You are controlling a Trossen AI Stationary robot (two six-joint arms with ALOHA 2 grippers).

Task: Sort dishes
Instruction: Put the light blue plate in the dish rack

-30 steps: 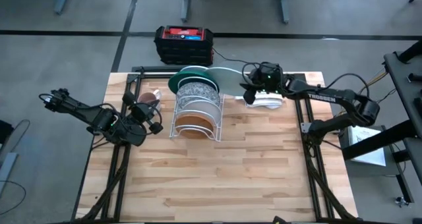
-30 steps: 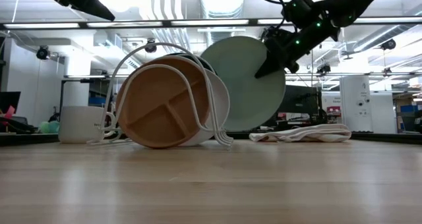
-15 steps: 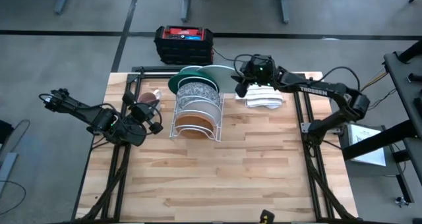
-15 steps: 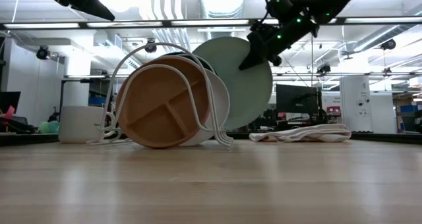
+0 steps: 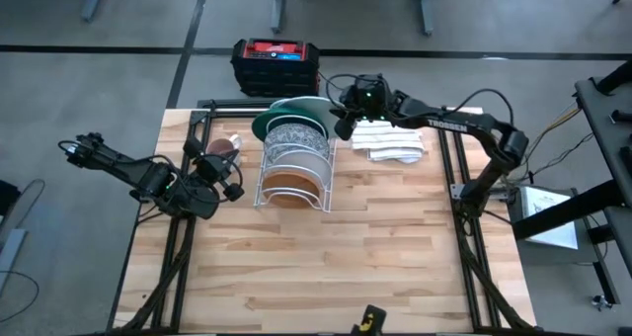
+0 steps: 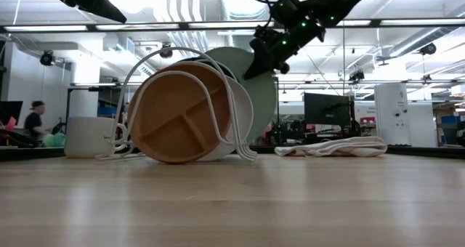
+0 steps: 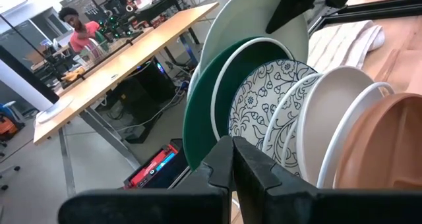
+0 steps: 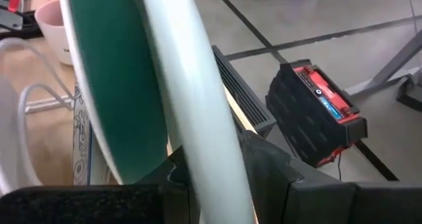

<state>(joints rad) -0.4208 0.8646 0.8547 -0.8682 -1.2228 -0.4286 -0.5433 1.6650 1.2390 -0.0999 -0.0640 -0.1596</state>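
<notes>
Four plates on edge in the wire rack, a fifth held against them.

On the left, the left gripper (image 5: 225,175) hovers beside the pink-and-white mug (image 5: 223,146), fingers (image 7: 221,165) pressed together on nothing. The rack (image 5: 293,168) on the tabletop (image 5: 326,267) holds — front to back — the tan-brown plate (image 5: 290,185), plain white plate (image 7: 343,112), patterned white plate (image 5: 294,136) and dark green plate (image 5: 286,110). The right gripper (image 5: 348,117) pinches a pale green plate (image 6: 263,94) by its rim, upright just behind the dark green one. Rightmost lies a folded cloth (image 5: 393,140).
</notes>
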